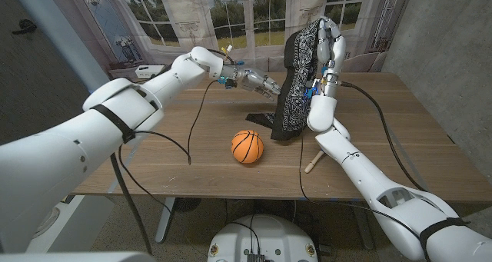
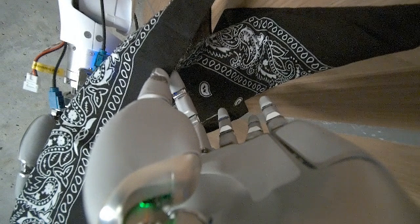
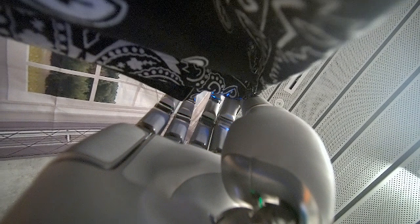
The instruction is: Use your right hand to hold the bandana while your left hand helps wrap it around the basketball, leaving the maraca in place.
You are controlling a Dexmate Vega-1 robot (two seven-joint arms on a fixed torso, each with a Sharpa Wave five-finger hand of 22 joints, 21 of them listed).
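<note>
Table (image 1: 400, 131): wooden, spans the frame's middle band.

Bandana (image 1: 296, 81): black paisley, hangs upper centre-right, lower end trailing onto the table. Right hand (image 1: 329, 43) raised at upper right, fingers closed on the cloth's top edge.

Left hand (image 1: 257, 81) reaches in from upper left, fingers spread, tips at the cloth's edge; no grip evident.

Basketball (image 1: 247, 146): centre of frame, bare on the table, near the cloth's trailing end but apart from it.

Maraca (image 1: 314, 161): handle visible right of the ball, under the right forearm.

Progress, judged: bandana lifted and held; wrapping not yet begun. Remaining: bring the cloth over the ball, wrap, leave the maraca alone.
</note>
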